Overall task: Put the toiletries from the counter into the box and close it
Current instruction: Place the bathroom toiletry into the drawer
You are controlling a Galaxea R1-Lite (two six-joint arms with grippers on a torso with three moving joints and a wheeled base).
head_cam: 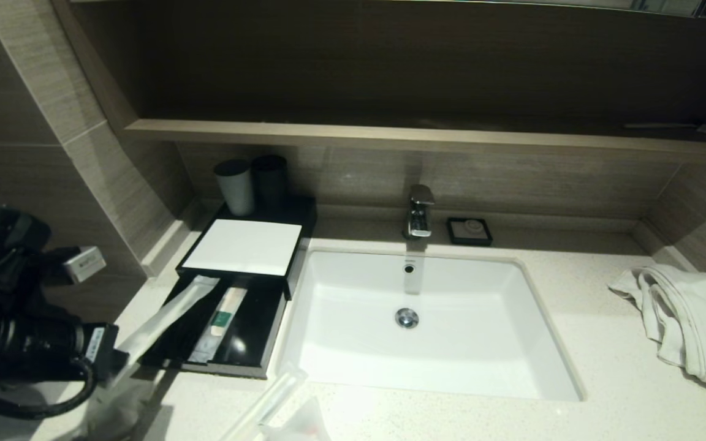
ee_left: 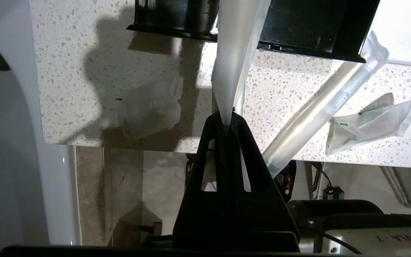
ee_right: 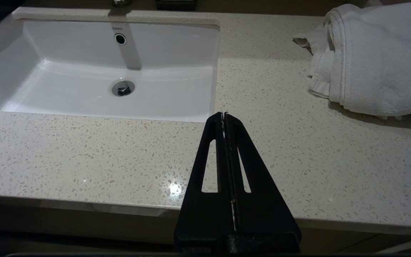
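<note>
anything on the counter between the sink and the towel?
Nothing. The stretch of counter between the sink and the towel is bare; the right wrist view shows it best, with the right gripper hanging over it, fingers together.

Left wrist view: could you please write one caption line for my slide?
Left end effector shut on a long white sachet above the speckled counter, near the open black box; other packets still wait.

The bench [head_cam: 573, 318] is beige stone with fine dark speckles, around a plain white sink [head_cam: 353, 318]. The box [head_cam: 249, 361] is glossy black with a white lid panel [head_cam: 242, 247], and the towel [head_cam: 690, 318] at right is white.
</note>
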